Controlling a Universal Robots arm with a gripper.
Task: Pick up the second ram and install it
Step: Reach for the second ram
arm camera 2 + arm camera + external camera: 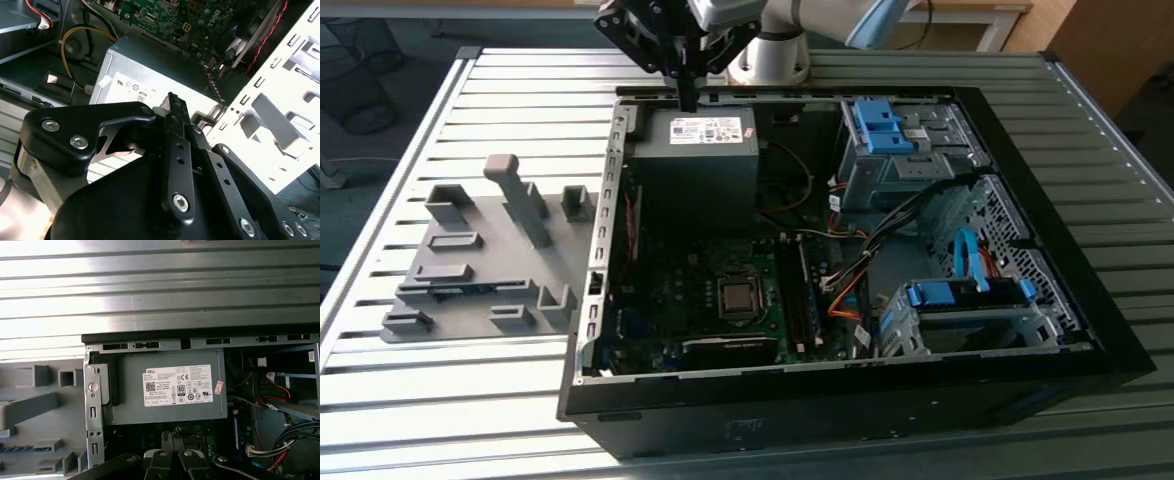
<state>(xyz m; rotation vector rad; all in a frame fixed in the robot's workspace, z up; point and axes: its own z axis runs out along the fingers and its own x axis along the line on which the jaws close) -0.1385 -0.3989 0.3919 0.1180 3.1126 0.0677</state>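
Item, second ram: you will find this thin dark stick lying lengthwise in a low block of the grey holder tray. The tray sits on the slatted desk, outside the open computer case and on the exterior view's left of it. In the first wrist view the second ram shows as a narrow dark strip with blue flecks, beside the case's metal side wall. Item, gripper: it hangs from the arm over the far end of the case, above the power supply box, with its jaws pointing down. The second ram lies well apart from it, nearer the exterior view's lower left, with the tray's upright blocks between the two. Jaws: drawn together, and you can see nothing held between them and nothing touched. The tips stand clear above the box's labelled face. In the first wrist view the gripper sits just below the power supply box. In the second wrist view the gripper shows against the same box. Item, circuit board: it lies on the case floor near the middle, with loose cables on the exterior view's right of it.
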